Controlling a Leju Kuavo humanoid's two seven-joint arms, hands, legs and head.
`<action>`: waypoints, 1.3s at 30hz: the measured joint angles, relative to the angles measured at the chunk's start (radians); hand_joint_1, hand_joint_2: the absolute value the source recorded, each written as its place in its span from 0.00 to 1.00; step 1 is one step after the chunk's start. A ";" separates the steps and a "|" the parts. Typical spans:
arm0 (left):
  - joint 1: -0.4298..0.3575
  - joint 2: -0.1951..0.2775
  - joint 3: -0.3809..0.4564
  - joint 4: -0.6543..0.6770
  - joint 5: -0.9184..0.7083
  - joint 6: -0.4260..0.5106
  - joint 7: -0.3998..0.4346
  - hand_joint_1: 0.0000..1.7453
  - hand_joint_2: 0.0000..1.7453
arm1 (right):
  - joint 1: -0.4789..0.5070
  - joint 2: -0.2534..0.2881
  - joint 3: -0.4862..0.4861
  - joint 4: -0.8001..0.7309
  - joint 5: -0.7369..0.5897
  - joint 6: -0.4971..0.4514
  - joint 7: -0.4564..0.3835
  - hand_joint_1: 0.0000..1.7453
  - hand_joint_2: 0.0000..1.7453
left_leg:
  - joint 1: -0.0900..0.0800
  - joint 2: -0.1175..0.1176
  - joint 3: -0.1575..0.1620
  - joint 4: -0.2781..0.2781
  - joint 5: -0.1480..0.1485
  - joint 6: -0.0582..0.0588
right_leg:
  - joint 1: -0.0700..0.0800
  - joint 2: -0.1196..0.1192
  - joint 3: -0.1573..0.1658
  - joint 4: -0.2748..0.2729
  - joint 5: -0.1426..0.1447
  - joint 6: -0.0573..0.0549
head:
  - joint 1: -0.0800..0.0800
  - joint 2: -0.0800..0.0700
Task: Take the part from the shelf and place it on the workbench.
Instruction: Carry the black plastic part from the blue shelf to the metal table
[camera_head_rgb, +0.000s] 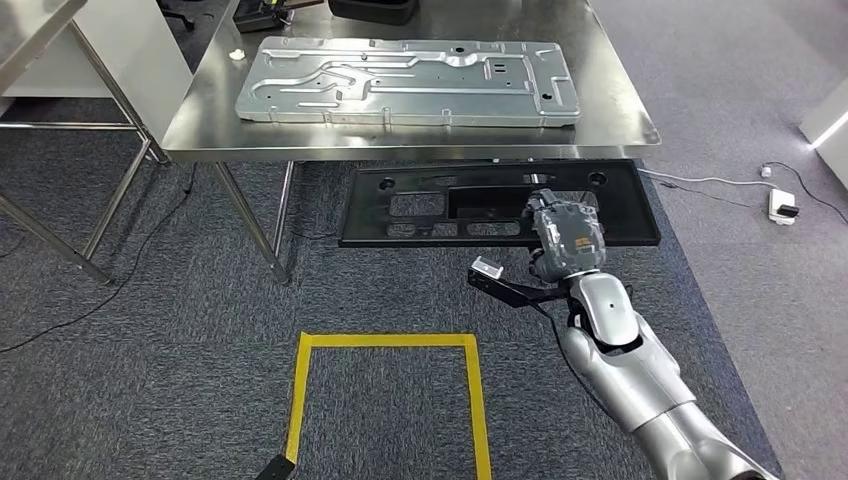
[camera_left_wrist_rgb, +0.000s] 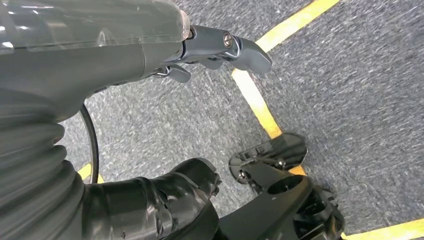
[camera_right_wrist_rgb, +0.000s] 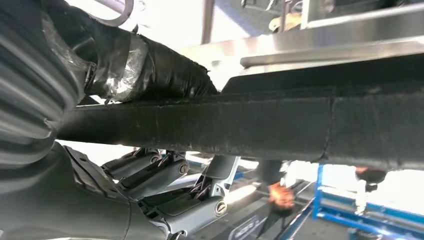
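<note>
A long black panel (camera_head_rgb: 450, 205) with several cut-outs hangs level just in front of the steel workbench (camera_head_rgb: 205, 115), below its front edge. My right hand (camera_head_rgb: 565, 235) grips the panel's near edge toward its right end. In the right wrist view the taped thumb (camera_right_wrist_rgb: 150, 72) lies over the black panel's edge (camera_right_wrist_rgb: 280, 127) and the fingers (camera_right_wrist_rgb: 165, 175) curl under it. My left hand (camera_left_wrist_rgb: 100, 55) hangs over the grey carpet, its fingers (camera_left_wrist_rgb: 225, 47) stretched out and holding nothing.
A large silver stamped plate (camera_head_rgb: 410, 80) covers most of the workbench top, with dark objects (camera_head_rgb: 372, 8) behind it. A yellow tape square (camera_head_rgb: 385, 342) marks the carpet. A second steel frame (camera_head_rgb: 60, 200) stands at the left. A power strip (camera_head_rgb: 782, 207) and cables lie at the right.
</note>
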 joint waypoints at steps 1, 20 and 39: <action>0.003 0.000 0.002 0.000 0.001 0.001 -0.001 0.00 1.00 | 0.001 -0.008 -0.004 -0.017 0.000 0.002 0.002 1.00 1.00 | 0.000 0.000 0.000 -0.002 0.001 -0.005 | -0.002 0.000 0.000 -0.003 0.002 -0.004 | 0.000 0.000; 0.004 -0.008 0.019 0.000 0.012 -0.017 0.018 0.00 1.00 | 0.041 0.033 0.024 0.006 -0.016 0.036 -0.034 1.00 1.00 | 0.002 0.008 0.011 -0.023 0.013 0.018 | -0.006 -0.001 -0.030 0.073 -0.052 0.008 | 0.001 0.000; 0.008 -0.011 0.021 0.000 -0.006 -0.026 0.020 0.00 1.00 | 0.069 0.046 0.043 0.027 -0.021 0.036 -0.034 1.00 1.00 | 0.002 0.008 -0.124 0.277 -0.130 -0.032 | -0.010 -0.002 0.004 -0.009 0.009 -0.033 | 0.000 0.000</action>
